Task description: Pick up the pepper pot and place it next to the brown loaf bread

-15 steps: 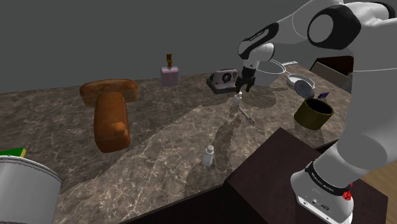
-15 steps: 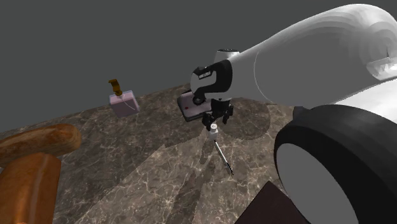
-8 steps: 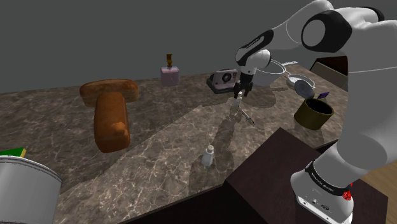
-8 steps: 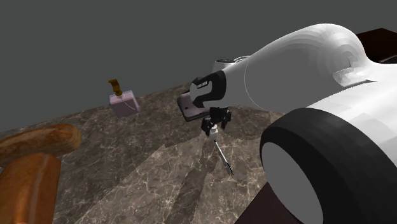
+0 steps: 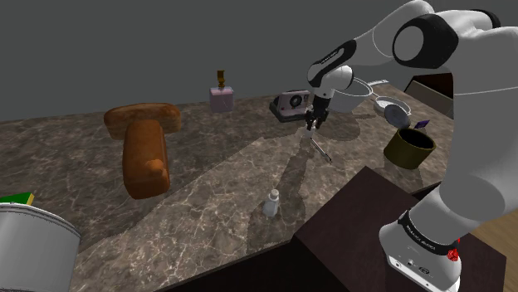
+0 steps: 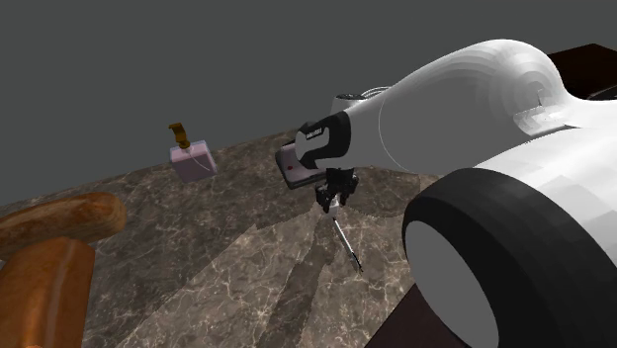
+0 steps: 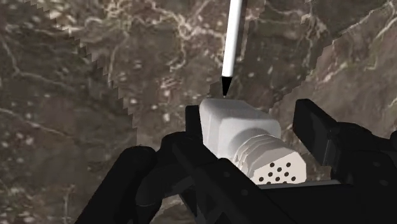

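Note:
The pepper pot is small and white, with a holed top, and stands upright on the marbled counter. My gripper is down around it, open but narrow: one finger touches the pot's side and a slim gap shows at the other. In the shoulder view the gripper largely hides the pot, in front of the instant camera. In the second exterior view a bit of the pot shows between the fingers of the gripper. The brown loaf bread lies far toward the shoulder view's left.
A thin rod-like tool lies just beside the pot. A small white bottle stands near the counter's front edge. A pink box, a bowl, a strainer and an olive pot line the back and right.
The gripper came down from above the pepper pot to surround it. Its fingers have since drawn much closer together around the pot.

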{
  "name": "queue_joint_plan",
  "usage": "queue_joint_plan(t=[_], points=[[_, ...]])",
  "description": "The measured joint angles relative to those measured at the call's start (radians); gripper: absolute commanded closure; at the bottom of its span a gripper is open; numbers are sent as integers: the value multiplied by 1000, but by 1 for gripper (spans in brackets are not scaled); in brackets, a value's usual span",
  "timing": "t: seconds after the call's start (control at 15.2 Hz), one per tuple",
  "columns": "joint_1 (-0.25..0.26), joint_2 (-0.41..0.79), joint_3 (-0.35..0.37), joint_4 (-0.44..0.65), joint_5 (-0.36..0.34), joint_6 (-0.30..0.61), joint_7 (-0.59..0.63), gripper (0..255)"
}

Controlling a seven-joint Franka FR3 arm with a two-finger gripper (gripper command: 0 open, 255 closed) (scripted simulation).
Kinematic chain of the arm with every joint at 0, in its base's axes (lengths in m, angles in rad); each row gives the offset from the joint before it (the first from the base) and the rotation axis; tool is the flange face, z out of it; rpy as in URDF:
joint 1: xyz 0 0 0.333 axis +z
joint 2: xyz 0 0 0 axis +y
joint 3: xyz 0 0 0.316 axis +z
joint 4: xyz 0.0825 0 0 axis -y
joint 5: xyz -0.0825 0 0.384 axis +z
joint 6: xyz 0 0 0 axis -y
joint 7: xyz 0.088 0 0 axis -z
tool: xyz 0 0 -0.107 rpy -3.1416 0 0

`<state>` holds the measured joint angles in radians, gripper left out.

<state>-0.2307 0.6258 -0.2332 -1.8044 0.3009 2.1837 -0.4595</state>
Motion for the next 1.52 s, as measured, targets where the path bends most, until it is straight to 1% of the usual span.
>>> queue_joint_plan(t=[0.73,1.52], points=[[2,-14,-3,-6,-4,-8,3,255],[16,-119,-24,3,-40,-117,33,255]])
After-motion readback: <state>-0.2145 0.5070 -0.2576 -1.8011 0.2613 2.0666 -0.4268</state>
